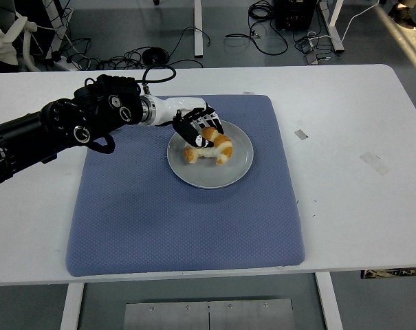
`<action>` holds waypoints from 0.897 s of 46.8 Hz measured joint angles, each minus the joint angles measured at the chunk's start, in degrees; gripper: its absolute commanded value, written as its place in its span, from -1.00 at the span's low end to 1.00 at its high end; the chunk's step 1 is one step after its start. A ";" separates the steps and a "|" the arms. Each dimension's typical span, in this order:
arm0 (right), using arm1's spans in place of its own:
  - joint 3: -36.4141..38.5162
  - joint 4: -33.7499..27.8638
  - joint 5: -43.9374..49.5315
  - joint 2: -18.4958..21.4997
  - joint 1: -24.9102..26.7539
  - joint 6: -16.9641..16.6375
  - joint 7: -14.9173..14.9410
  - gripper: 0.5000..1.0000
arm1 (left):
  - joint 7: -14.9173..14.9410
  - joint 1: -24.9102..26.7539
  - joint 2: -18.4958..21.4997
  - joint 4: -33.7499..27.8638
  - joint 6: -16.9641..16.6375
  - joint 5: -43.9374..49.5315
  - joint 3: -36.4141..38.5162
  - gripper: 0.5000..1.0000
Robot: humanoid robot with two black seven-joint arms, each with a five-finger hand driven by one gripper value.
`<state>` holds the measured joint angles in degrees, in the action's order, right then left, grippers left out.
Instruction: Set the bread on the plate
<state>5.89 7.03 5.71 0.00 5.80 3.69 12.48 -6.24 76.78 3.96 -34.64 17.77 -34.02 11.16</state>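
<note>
A golden croissant-shaped bread [216,148] lies on a grey round plate [228,173] in the upper middle of a blue mat. My left hand [200,130] reaches in from the left and sits over the bread's left part, fingers curled down around it. The bread touches the plate's surface. My right arm is out of sight.
The blue mat [180,220] covers the middle of the white table [359,206]. Small tape marks [301,134] lie on the table to the right of the mat. Cables lie on the floor beyond the far edge. A person's sleeve [5,34] shows at top left.
</note>
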 measured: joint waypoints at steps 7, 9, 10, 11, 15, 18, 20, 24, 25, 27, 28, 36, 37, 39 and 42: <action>0.00 0.00 0.00 0.00 0.00 0.00 0.00 1.00 | 0.07 0.00 0.00 0.02 0.05 0.00 0.00 -0.26; 0.00 0.00 0.00 0.00 0.00 0.00 0.00 1.00 | 0.07 0.00 -0.01 0.02 0.06 0.00 0.00 -0.20; 0.00 0.00 0.00 0.00 0.00 0.00 0.00 1.00 | 0.07 0.00 -0.03 0.02 0.06 0.00 0.00 -0.18; 0.00 0.00 0.00 0.00 0.00 0.00 0.00 1.00 | 0.07 0.00 -0.06 0.02 0.07 0.00 0.00 -0.17; 0.00 0.00 0.00 0.00 0.00 0.00 0.00 1.00 | 0.07 -0.06 -0.08 0.02 0.07 0.00 0.00 -0.06; 0.00 0.00 0.00 0.00 0.00 0.00 0.00 1.00 | 0.05 -0.10 -0.09 0.02 0.07 0.00 0.00 0.06; 0.00 0.00 0.00 0.00 0.00 0.00 0.00 1.00 | 0.03 -0.11 -0.10 0.02 0.08 0.00 0.00 0.15; 0.00 -0.01 0.00 0.00 0.00 0.00 0.00 1.00 | 0.01 -0.11 -0.08 -0.02 0.15 0.13 0.00 0.30; 0.00 -0.01 0.00 0.00 0.00 0.00 0.00 1.00 | 0.00 -0.10 -0.07 -0.03 0.16 0.17 0.00 0.32; 0.00 -0.01 0.00 0.00 0.00 0.00 0.00 1.00 | -0.06 -0.01 -0.04 -0.06 0.16 0.24 0.00 0.38; 0.00 -0.01 0.00 0.00 0.00 0.00 0.00 1.00 | -0.06 0.06 -0.03 -0.06 0.16 0.29 0.00 0.40; 0.00 -0.01 0.00 0.00 0.00 0.00 0.00 1.00 | -0.09 0.40 0.19 -0.04 0.12 0.67 -0.01 0.67; 0.00 -0.01 0.00 0.00 0.00 0.00 0.00 1.00 | -0.09 0.42 0.23 -0.04 0.12 0.69 -0.02 0.73; 0.00 -0.01 0.00 0.00 0.00 0.00 0.00 1.00 | -0.09 0.53 0.32 -0.02 0.12 0.75 -0.11 0.83; 0.00 0.00 0.00 0.00 0.00 0.00 0.00 1.00 | -0.09 0.80 0.61 -0.02 0.10 0.80 -0.50 0.87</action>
<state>5.89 7.03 5.71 0.00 5.80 3.69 12.48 -6.33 77.58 4.57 -34.66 17.87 -33.21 10.66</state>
